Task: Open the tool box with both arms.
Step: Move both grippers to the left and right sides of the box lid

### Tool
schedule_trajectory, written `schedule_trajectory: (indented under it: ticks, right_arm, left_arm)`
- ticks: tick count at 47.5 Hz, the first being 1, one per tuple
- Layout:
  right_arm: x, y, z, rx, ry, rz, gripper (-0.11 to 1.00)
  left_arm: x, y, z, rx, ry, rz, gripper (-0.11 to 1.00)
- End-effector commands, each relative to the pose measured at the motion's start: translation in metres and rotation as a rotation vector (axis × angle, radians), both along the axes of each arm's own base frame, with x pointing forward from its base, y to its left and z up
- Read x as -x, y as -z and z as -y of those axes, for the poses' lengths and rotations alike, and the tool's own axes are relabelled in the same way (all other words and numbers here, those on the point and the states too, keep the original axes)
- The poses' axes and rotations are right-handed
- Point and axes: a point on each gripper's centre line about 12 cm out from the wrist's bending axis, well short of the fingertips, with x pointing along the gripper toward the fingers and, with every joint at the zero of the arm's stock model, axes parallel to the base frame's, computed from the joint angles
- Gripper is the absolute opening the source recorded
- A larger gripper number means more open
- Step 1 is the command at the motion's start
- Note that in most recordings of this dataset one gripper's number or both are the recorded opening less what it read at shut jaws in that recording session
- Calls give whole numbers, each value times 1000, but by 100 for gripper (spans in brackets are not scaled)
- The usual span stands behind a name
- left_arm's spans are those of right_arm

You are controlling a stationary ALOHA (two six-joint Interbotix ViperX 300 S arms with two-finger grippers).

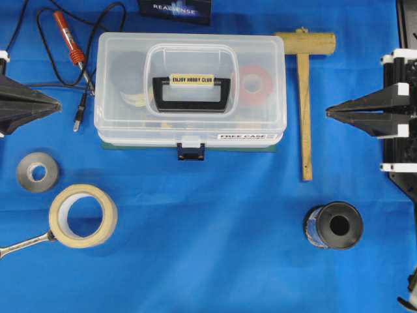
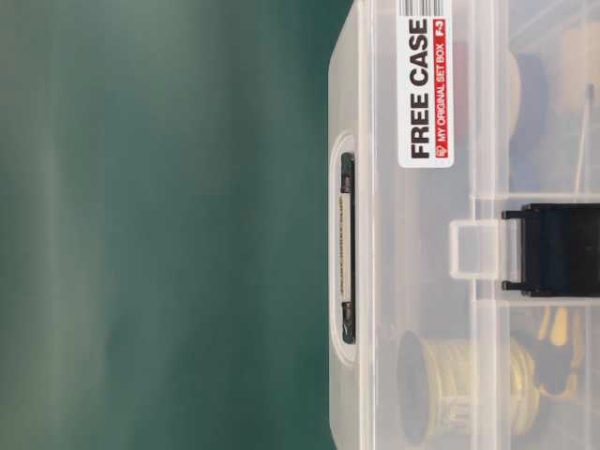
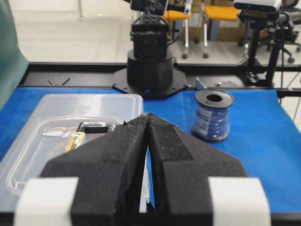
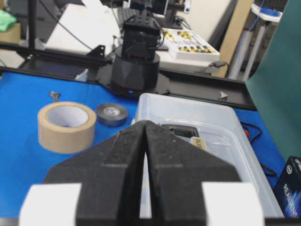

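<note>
The tool box (image 1: 260, 49), a clear plastic case, lies closed at the back middle of the blue table. Its black handle (image 1: 191, 104) with a yellow label lies flat in the lid, and its dark-blue latch (image 1: 192, 151) sits at the front edge. My left gripper (image 1: 57, 103) is shut and empty, pointing at the box's left end from a short way off. My right gripper (image 1: 329, 112) is shut and empty too, facing the right end with a gap. The table-level view shows the box (image 2: 375, 281) and latch (image 2: 553, 248) close up. From the wrists: left gripper (image 3: 148, 116), right gripper (image 4: 145, 123).
A wooden mallet (image 1: 304, 98) lies between the box and my right gripper. A soldering iron (image 1: 68, 39) with cables lies left of the box. Grey tape (image 1: 37, 171), masking tape (image 1: 83, 215), a wrench (image 1: 23, 244) and a wire spool (image 1: 333, 225) sit in front.
</note>
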Motion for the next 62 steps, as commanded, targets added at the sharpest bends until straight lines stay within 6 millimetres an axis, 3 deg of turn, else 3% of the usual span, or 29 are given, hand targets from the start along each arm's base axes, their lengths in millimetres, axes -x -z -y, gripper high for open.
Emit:
schedule_trajectory:
  ticks: [1, 15, 26, 30, 38, 42, 52, 62]
  right_arm:
    - [-3, -10, 1, -3, 3, 20, 0]
    - [-10, 4, 5, -38, 23, -200, 0]
    - [-15, 27, 17, -109, 86, -347, 1]
    - [-18, 40, 22, -129, 111, -412, 17]
    - [-22, 68, 31, -151, 152, -570, 69]
    - [-24, 80, 36, -162, 175, -642, 85]
    - [-32, 98, 50, -181, 227, -733, 86]
    - [-47, 103, 55, -172, 230, -740, 86]
  left_arm:
    - [-2, -4, -1, 29, -4, -21, 0]
    - [7, 11, 0, 42, -1, -199, 0]
    - [7, 31, -5, 44, -28, -335, 1]
    - [6, 43, -11, 51, -57, -399, 15]
    - [6, 68, -21, 64, -112, -536, 67]
    - [4, 78, -27, 73, -138, -587, 86]
    - [-5, 96, -36, 87, -174, -661, 87]
    - [-20, 98, -40, 82, -179, -626, 87]
